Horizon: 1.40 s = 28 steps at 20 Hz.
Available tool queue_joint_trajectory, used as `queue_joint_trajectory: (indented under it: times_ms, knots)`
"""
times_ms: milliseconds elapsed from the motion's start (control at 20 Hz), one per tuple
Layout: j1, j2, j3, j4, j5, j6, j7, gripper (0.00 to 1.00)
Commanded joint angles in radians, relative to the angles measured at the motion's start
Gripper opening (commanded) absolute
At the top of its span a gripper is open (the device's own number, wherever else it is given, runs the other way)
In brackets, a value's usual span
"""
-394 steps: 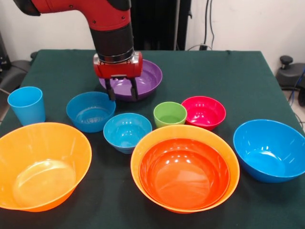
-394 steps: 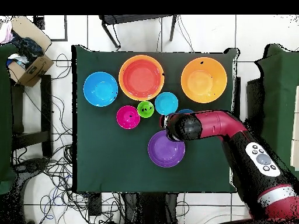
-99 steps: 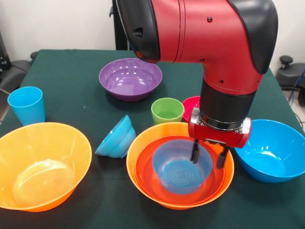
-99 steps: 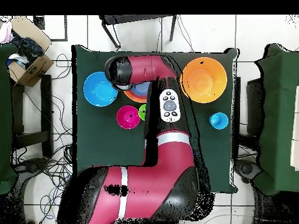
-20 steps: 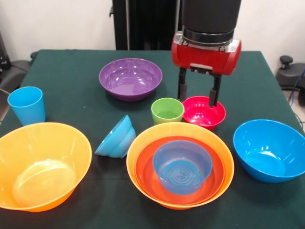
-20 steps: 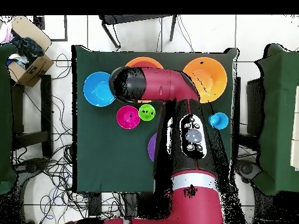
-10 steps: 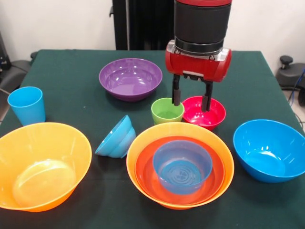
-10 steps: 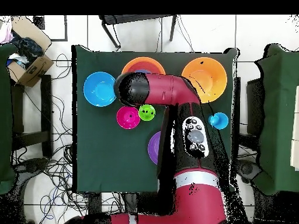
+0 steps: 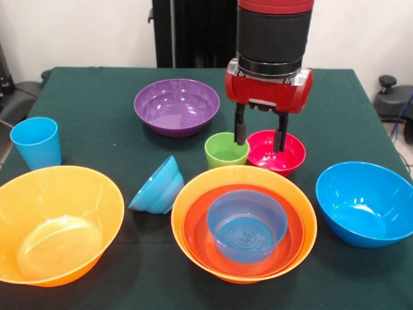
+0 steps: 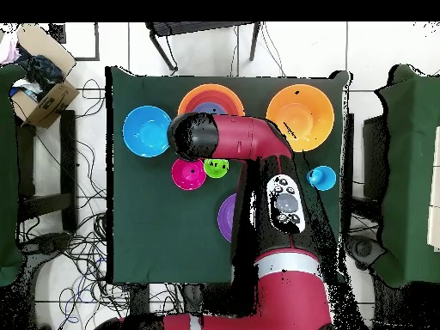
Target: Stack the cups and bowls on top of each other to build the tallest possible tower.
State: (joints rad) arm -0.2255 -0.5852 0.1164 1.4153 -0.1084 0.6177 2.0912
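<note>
The end effector (image 9: 259, 134) hangs at upper centre of the front view, its two dark fingers (image 9: 239, 126) spread apart with nothing between them, one tip down at the right rim of the lime green cup (image 9: 226, 150), the other over the small pink-red bowl (image 9: 276, 152). Cup and bowl sit just beside each other on the green surface (image 9: 97, 97). Below them, at lower centre, there's the tower (image 9: 244, 223): a big orange bowl with the red-orange bowl nested inside it and a blue bowl (image 9: 246, 224) sitting upright in that. To its left a second blue bowl (image 9: 157, 185) lies tipped on its side, rim toward the upper left. A third, larger blue bowl (image 9: 365, 203) stands at the right edge, well apart from the pile. The other big orange bowl (image 9: 55, 223) fills the lower left corner, with the light blue cup (image 9: 36, 142) upright just above it. The purple bowl (image 9: 176, 106) rests at upper centre-left. From overhead, the arm (image 10: 232, 137) covers much of the middle of the surface, hiding part of the tower.
</note>
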Motion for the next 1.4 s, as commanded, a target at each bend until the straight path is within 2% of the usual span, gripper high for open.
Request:
queue_joint_trajectory:
  times_ms: [50,700,1400]
  knots:
    - [0.004,0.072,0.029,0.092,-0.075,-0.075,0.003,1.00]
    - [-0.029,0.063,0.035,0.140,-0.098,-0.111,-0.049,1.00]
    - [-0.045,0.055,0.042,0.179,-0.135,-0.147,-0.037,1.00]
